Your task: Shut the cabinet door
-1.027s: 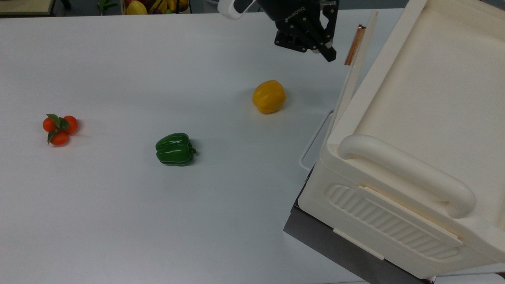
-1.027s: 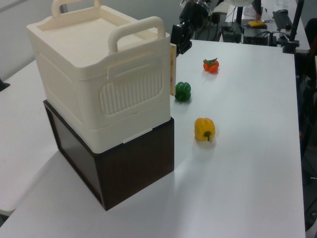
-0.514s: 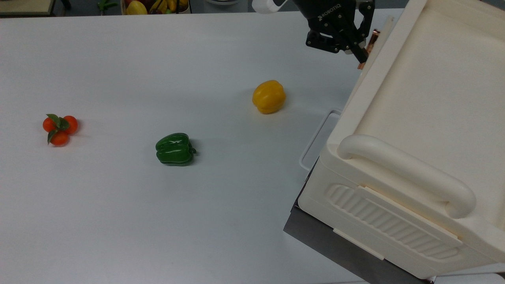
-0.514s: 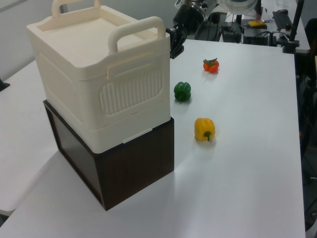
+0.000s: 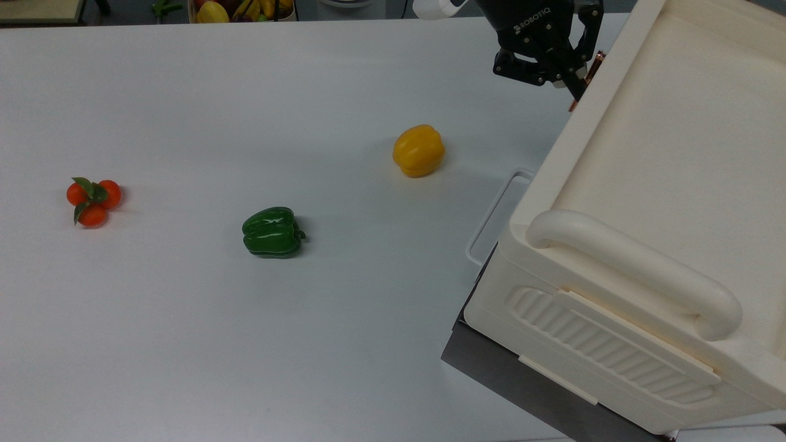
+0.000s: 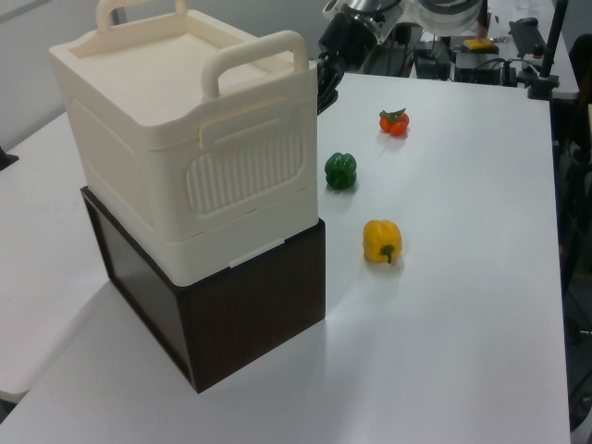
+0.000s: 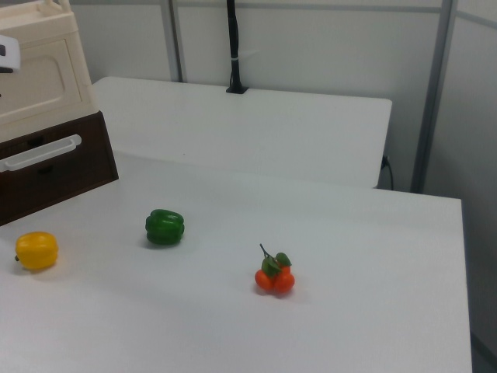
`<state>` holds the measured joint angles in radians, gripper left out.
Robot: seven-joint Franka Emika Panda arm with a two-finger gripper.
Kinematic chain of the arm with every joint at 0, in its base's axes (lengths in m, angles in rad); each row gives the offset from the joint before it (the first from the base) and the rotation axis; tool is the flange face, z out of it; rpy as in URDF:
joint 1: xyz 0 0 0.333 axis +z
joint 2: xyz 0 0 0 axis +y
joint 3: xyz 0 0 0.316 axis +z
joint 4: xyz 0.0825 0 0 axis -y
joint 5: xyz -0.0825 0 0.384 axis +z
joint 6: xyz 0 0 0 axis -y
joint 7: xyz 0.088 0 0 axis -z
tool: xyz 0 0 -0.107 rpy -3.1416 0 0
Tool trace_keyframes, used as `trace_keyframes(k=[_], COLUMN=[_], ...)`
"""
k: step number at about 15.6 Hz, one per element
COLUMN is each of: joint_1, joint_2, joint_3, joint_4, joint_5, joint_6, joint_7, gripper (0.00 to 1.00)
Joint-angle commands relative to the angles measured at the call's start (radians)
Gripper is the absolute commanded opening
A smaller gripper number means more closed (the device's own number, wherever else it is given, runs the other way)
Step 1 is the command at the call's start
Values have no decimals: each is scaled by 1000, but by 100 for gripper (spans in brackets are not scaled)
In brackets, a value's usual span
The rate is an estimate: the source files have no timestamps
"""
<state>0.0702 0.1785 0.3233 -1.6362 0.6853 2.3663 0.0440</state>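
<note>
Top view: the cabinet (image 5: 651,153) stands at the tabletop's (image 5: 245,92) right edge, on a dark base (image 5: 528,387). I, the gripper (image 5: 575,92), hang near the far edge at the cabinet's far front corner. My fingers are drawn together and hold nothing; their tip touches the copper handle (image 5: 594,62), which lies tight against the cabinet's rim. A yellow pepper (image 5: 419,150) lies near the cabinet's front, a green pepper (image 5: 272,231) about mid-table, and an orange fruit cluster (image 5: 93,200) near the left edge.

Left view: the cabinet stands near the tabletop's left edge. I am at its far upper corner, touching the front side. I cannot see the front itself from here. The peppers and the cluster lie well apart from each other on the tabletop's right part.

Right view: the door (image 7: 35,81) is at the top left, flat in the cabinet's front with no gap that I can see. Below it, the base carries a white bar (image 7: 39,151).
</note>
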Motion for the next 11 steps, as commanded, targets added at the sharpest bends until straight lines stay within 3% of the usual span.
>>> trace_keyframes(k=[1, 4, 6, 8, 10, 11], joint_1=[0, -33, -59, -67, -66, -67], joint_2=[-14, -46, -79, -102, -115, -125], joint_3=[13, 13, 0, -32, -59, -69], joint_4=[-22, -44, -45, -45, -45, -45], joint_5=[-32, -59, -120, -199, -277, -311], joint_6=[47, -36, -166, -267, -359, -410], joint_7=[19, 16, 20, 22, 22, 22], gripper=[0, 0, 3, 33, 73, 87])
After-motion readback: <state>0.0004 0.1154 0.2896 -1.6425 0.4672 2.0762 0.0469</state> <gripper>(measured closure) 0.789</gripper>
